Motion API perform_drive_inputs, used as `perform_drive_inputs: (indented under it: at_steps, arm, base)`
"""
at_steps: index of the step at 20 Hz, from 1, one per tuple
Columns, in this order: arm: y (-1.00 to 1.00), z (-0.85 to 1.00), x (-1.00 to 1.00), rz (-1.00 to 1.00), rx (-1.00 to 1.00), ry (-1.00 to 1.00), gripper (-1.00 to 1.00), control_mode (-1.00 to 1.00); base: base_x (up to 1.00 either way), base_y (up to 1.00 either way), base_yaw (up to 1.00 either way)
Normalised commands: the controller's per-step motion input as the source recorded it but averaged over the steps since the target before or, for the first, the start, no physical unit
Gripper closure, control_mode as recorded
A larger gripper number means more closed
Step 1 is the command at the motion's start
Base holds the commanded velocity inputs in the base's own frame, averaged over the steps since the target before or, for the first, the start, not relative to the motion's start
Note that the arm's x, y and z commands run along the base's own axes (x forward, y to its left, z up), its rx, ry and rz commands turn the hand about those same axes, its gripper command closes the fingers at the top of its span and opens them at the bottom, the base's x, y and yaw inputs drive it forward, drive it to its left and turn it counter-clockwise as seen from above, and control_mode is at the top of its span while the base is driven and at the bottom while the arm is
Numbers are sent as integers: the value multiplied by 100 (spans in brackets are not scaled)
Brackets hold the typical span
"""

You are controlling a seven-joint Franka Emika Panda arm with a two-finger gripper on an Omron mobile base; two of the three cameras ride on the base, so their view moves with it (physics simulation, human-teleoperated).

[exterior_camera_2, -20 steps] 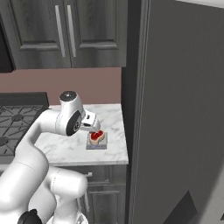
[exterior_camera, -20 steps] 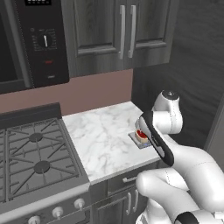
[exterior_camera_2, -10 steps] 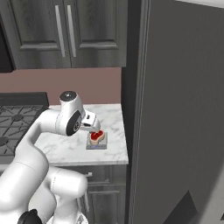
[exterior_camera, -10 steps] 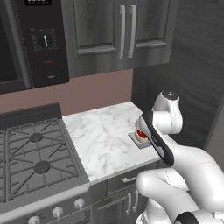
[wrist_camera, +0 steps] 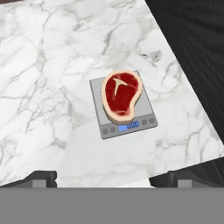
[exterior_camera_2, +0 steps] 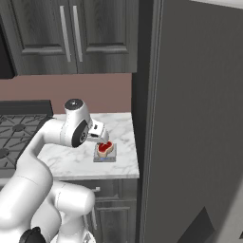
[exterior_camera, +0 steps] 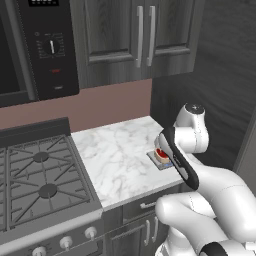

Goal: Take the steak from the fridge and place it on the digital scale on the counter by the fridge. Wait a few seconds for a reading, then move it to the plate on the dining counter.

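on the counter [exterior_camera: 117, 160] in the left base view, the steak [exterior_camera: 161, 154] sits on the digital scale [exterior_camera: 159, 161], half hidden by the arm. right base view: steak [exterior_camera_2: 105, 148] on scale [exterior_camera_2: 105, 156], close beside the fridge [exterior_camera_2: 199, 118]. hand view: gripper [wrist_camera: 107, 178] hangs above, tips spread wide, holding nothing. meat likely soft, slick, light; pinch across the narrow waist, on the fatty rim.
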Motion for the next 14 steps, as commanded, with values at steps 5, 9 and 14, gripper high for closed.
perform_drive_inputs:
  at_steps: [5, 9, 14]
  arm:
    - [0, 0, 0, 0, 0, 0, -100, -100]
    - [0, 0, 0, 0, 0, 0, -100, -100]
    - [0, 0, 0, 0, 0, 0, -100, -100]
  base:
    - [0, 0, 0]
    - [0, 0, 0]
    - [0, 0, 0]
